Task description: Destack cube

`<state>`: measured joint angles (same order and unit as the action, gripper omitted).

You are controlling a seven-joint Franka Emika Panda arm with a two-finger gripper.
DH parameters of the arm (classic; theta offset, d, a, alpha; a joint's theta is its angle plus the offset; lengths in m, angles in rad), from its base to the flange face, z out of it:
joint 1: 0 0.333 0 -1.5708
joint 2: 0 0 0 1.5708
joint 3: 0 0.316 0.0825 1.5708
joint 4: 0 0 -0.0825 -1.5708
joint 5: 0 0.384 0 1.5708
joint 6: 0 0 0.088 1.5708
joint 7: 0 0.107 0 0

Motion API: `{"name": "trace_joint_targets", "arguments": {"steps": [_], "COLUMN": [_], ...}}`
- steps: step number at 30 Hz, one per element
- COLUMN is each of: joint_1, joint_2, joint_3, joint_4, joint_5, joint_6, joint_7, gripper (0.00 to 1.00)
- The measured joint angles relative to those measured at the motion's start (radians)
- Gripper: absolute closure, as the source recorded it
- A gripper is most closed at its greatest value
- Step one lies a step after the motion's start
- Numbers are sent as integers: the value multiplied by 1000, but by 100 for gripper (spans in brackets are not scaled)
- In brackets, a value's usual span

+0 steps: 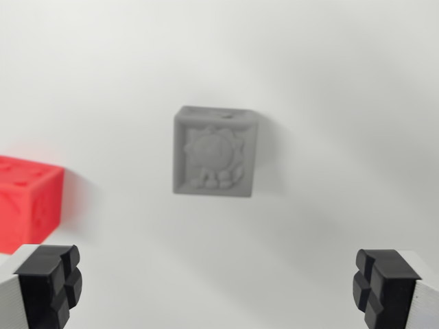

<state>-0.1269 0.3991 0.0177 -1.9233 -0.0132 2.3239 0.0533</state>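
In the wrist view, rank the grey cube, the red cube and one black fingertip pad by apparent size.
1. Grey cube, fully visible.
2. Red cube, cut off by the view's left edge, so its rank against the grey cube is unsure.
3. Black fingertip pad, smallest, though closest to the camera and cropped.

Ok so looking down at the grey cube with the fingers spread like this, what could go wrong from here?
The gripper is open and empty, and the grey cube sits above the fingertips in the wrist view, so closing now would likely grasp nothing. The red cube lies near the finger on the wrist view's left, so a sideways shift might bump it. The picture is blurred, and whether another cube lies under the grey one cannot be told.
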Motion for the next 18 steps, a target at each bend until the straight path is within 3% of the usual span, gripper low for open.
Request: {"name": "trace_joint_targets", "arguments": {"steps": [18], "joint_1": [0], "joint_2": [-98], "joint_3": [0], "joint_4": [54], "joint_5": [2], "joint_6": [-152], "joint_7": [-2], "gripper": [0]}}
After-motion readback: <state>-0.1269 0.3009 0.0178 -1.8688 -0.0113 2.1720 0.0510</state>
